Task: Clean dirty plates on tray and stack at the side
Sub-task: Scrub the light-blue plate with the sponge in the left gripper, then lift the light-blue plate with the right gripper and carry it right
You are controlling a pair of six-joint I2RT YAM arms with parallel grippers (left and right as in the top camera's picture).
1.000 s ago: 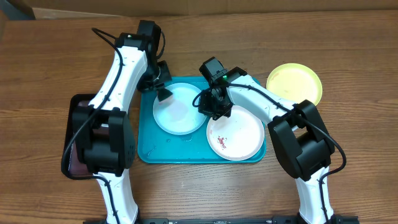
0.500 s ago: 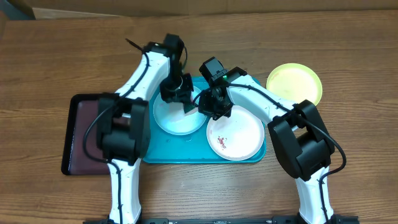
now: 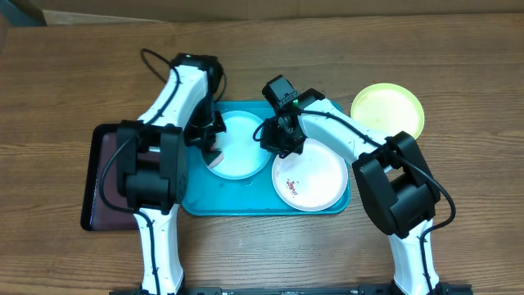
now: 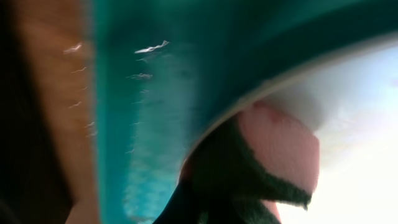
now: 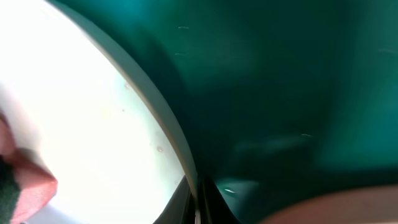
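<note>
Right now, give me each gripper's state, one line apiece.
Left gripper: shut on a pink sponge at the light blue plate.
Right gripper: shut on that plate's rim.

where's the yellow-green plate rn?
Overhead view: the yellow-green plate sits on the bare wooden table, off the teal tray, beyond its far right corner and just past the right arm's elbow.

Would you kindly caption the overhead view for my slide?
Left claw scrubs light blue plate on teal tray; right claw steadies its rim.
</note>
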